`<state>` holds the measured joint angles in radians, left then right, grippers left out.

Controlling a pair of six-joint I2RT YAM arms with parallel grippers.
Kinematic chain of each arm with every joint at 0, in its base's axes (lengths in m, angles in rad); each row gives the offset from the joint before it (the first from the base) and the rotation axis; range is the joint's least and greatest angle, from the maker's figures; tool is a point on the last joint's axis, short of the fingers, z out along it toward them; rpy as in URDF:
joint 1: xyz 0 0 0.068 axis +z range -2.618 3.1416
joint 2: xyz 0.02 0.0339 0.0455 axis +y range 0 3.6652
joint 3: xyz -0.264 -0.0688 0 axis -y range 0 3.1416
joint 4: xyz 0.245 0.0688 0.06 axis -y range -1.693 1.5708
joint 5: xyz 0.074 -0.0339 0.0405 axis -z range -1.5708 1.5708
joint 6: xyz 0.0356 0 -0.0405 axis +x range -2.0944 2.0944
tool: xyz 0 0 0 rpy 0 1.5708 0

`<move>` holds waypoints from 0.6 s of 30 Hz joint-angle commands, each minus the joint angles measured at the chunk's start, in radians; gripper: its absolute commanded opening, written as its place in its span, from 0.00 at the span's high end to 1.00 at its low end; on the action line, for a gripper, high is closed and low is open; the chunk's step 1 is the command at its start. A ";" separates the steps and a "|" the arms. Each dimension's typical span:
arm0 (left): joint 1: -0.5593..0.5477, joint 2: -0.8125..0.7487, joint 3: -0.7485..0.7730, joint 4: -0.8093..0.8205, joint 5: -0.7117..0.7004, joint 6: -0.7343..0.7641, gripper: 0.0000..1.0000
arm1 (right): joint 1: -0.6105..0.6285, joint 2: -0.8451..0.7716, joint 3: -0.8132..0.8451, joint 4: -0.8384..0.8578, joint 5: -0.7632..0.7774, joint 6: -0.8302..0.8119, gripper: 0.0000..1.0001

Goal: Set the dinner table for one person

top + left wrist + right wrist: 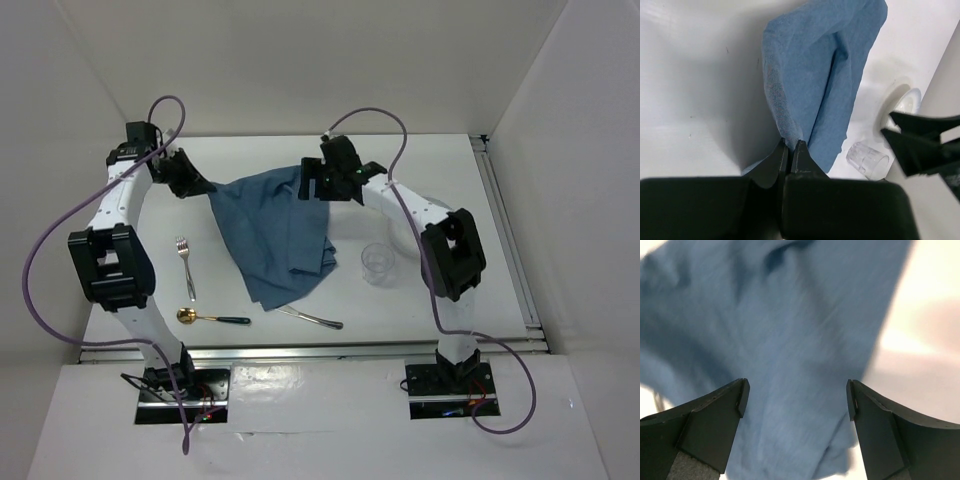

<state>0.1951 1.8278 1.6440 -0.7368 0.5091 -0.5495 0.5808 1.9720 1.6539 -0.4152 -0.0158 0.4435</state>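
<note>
A blue-grey cloth [275,235] hangs crumpled over the middle of the white dinner table [470,190], its lower part resting on the surface. My left gripper [205,187] is shut on the cloth's left corner; in the left wrist view the cloth [825,75] runs up from between the closed tips of that gripper [791,145]. My right gripper [305,180] stands wide open just above the cloth's far right edge. In the right wrist view the cloth [790,330] lies below the open gripper [797,397], with nothing between the fingers.
A fork [184,265], a gold spoon with a dark handle [210,318] and a knife [312,318] lie near the front. A clear glass [377,263] stands right of the cloth, with a white plate [900,102] behind it, partly under the right arm.
</note>
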 commanded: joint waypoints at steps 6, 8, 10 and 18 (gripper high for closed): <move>0.004 0.062 0.088 -0.033 0.000 0.036 1.00 | -0.133 0.361 0.472 -0.137 -0.001 -0.078 0.08; 0.004 0.074 0.088 -0.033 0.000 0.036 1.00 | -0.154 0.445 0.552 -0.111 -0.022 -0.130 0.05; 0.004 0.085 0.099 -0.033 0.000 0.045 1.00 | -0.154 0.502 0.576 -0.059 -0.055 -0.170 0.02; 0.004 0.128 0.152 -0.078 -0.009 0.077 1.00 | -0.187 0.614 0.652 0.053 -0.157 -0.215 0.01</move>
<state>0.1947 1.9465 1.7454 -0.7944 0.5007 -0.5129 0.3996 2.5523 2.2555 -0.4374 -0.1078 0.2699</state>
